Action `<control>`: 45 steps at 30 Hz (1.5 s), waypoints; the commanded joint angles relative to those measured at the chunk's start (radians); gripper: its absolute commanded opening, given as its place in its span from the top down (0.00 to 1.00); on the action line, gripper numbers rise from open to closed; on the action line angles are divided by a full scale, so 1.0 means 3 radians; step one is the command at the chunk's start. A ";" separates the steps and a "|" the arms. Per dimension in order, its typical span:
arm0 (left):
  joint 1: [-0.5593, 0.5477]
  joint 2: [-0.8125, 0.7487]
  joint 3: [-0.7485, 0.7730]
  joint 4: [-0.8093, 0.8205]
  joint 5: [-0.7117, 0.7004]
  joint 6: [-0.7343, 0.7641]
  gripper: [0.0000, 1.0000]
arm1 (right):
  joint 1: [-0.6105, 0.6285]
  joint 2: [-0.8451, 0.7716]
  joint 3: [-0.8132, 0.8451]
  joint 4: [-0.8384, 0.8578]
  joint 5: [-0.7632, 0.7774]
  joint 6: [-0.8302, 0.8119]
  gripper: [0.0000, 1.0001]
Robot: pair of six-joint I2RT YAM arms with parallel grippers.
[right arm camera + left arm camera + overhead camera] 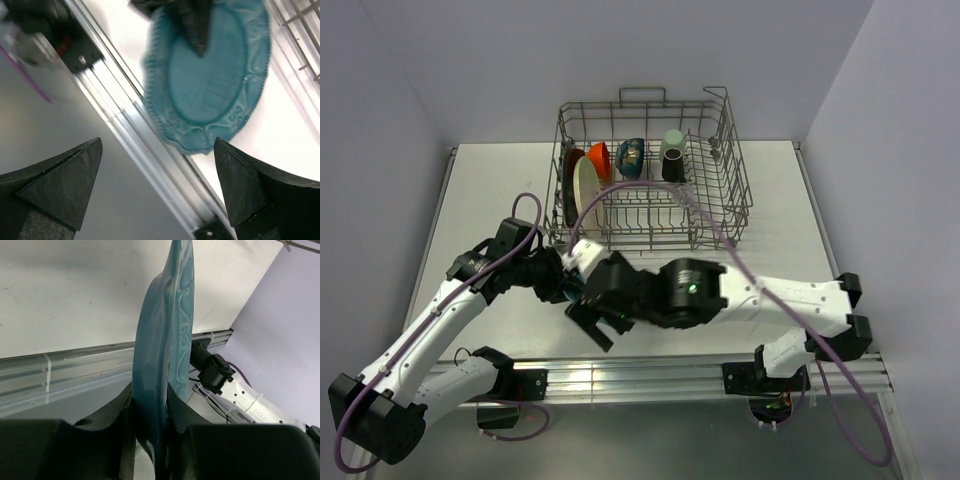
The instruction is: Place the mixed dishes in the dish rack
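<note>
Near edge of table (480, 200), mid-front: left gripper (150, 412) is clamped on the teal scalloped plate (167, 335), pinching its rim w/ the plate standing edge-on btw. the fingers. Right gripper (157, 145) faces the plate's front w/ jaws spread wide, holding nothing. The plate sits beyond its fingertips, not touching them, approx. in line w/ the right-hand one. In the top view the two wrists crowd together, w/ the right arm reaching across toward the left side.

Step in hand, prob.: teal plate on its way to the rack, carried by the left arm only. Nxt move, IMO: right arm either pulls clear of the path or closes on the free rim if a hand-over is meant; can't tell which. Then the plate goes farther back & down upright btw. tines.

Far edge: dish rack (720, 215), close behind the plate. Inside, at the left end, are a cream round plate (586, 185) on edge w/ a red-orange bowl (598, 157) just beside it. A dark bowl (631, 157) sits mid-rack & a pale green cup (672, 138) further right. The rack's near rows of tines look free.
</note>
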 commanded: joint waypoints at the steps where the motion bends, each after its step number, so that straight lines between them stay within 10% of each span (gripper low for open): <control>1: -0.0013 -0.0050 0.0228 0.0221 0.0389 0.0000 1.00 | 0.0303 0.0174 0.0236 -0.0199 0.0515 -0.0288 0.00; 16: -0.0007 -0.0152 0.0182 0.0385 0.0711 -0.0205 1.00 | 0.0549 0.0696 0.0036 -0.0015 0.1639 -0.0422 0.09; 22: -0.0007 -0.0193 0.0228 0.0420 0.0839 -0.0281 1.00 | 0.0554 0.0850 -0.0024 0.0061 0.2070 -0.0565 0.35; 25: -0.0007 -0.0219 0.0243 0.0441 0.0850 -0.0317 1.00 | 0.0554 0.0722 -0.0137 0.0163 0.2182 -0.0637 0.67; 26: -0.0007 -0.0234 0.0238 0.0446 0.0860 -0.0332 1.00 | 0.0554 0.0702 -0.0163 0.0174 0.2258 -0.0652 0.97; 29: -0.0007 -0.0275 0.0213 0.0517 0.0850 -0.0378 1.00 | 0.0549 0.0645 -0.0158 0.0154 0.2285 -0.0657 1.00; 33: -0.0007 -0.0387 0.0411 0.0681 0.0554 -0.0460 0.01 | 0.0554 0.0569 0.0036 0.0088 0.2086 -0.0606 1.00; 45: -0.0002 -0.0576 0.1788 0.0216 -0.1229 -0.0036 0.01 | -0.0160 0.0339 0.1713 -0.0506 0.1457 -0.0198 1.00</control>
